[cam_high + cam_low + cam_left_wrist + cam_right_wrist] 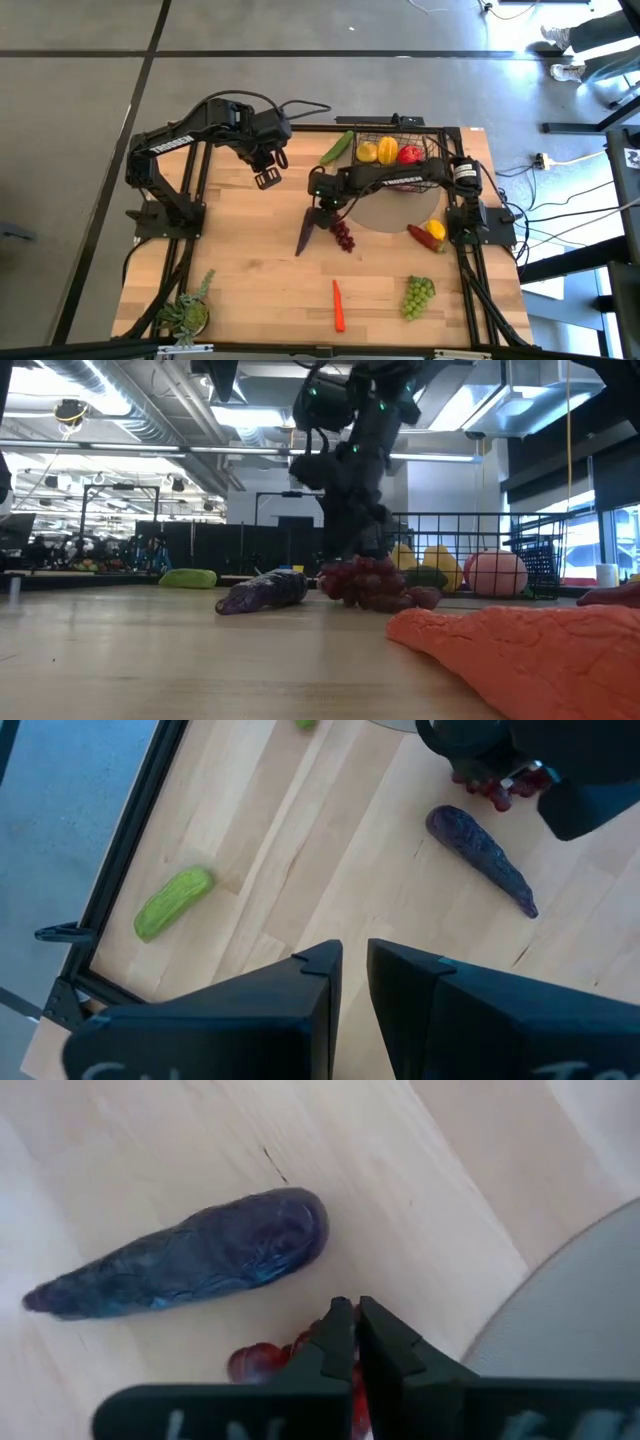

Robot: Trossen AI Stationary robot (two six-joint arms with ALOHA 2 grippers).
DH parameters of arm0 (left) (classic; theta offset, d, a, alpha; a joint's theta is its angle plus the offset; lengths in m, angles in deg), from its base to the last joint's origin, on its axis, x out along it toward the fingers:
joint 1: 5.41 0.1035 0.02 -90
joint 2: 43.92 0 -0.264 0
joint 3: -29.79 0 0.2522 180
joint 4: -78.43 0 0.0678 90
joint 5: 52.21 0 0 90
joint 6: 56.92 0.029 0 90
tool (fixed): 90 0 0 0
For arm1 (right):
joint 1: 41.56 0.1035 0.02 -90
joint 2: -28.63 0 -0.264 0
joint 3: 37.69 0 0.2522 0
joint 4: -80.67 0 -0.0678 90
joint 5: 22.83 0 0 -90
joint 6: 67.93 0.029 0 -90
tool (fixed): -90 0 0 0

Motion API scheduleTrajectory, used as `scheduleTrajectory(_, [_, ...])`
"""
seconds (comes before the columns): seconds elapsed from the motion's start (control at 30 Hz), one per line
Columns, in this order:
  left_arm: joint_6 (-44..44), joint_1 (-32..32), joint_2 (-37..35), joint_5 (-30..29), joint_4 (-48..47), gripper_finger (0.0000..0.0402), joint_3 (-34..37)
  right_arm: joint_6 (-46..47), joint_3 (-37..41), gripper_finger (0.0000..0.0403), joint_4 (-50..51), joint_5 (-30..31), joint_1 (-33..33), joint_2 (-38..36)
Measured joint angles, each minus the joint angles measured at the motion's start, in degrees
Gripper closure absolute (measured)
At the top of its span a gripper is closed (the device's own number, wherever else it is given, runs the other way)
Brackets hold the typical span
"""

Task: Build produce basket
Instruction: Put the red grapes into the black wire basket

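Note:
A bunch of dark red grapes [343, 235] lies mid-table beside the purple eggplant [305, 232]. My right gripper [355, 1312] reaches in from the table's right and is down on the bunch's far end, shut. My left gripper [267, 178] hangs high over the far left of the table, its fingers [320, 970] nearly together with nothing between them. The black wire basket [432, 140] stands at the far edge with a yellow pepper, a lemon and a red fruit in it. A cucumber [337, 148] lies left of the basket. My right gripper comes down steeply from the table's right onto the far end of the grape bunch [258, 1362]. Red shows in the thin gap between its shut fingers [335, 1345]. The fingers themselves hide which part is pinched. The bunch rests on the table.
A carrot [339, 305] and green grapes [418, 297] lie near the front edge. A red pepper and a yellow fruit [428, 233] lie at the right, by a grey round mat [385, 212]. A potted plant [188, 312] stands at the front left corner.

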Motion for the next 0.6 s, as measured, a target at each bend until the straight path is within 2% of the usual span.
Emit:
scheduleTrajectory(0.1, [0.0, 0.0, 0.0, 0.0, 0.0, 0.0360, 0.0, -1.9, -4.9, 0.0402, 5.1, 0.2, 0.3, 0.0])
scheduleTrajectory(0.33, [0.0, 0.0, 0.0, 0.0, 0.0, 0.0360, 0.0, -4.7, -18.3, 0.0403, 19.0, 8.9, 2.5, 0.0])
scheduleTrajectory(0.6, [1.5, -0.4, 0.0, 0.0, 0.1, 0.0360, 0.0, -7.5, -31.4, 0.0403, 31.4, 15.2, 2.8, -0.1])
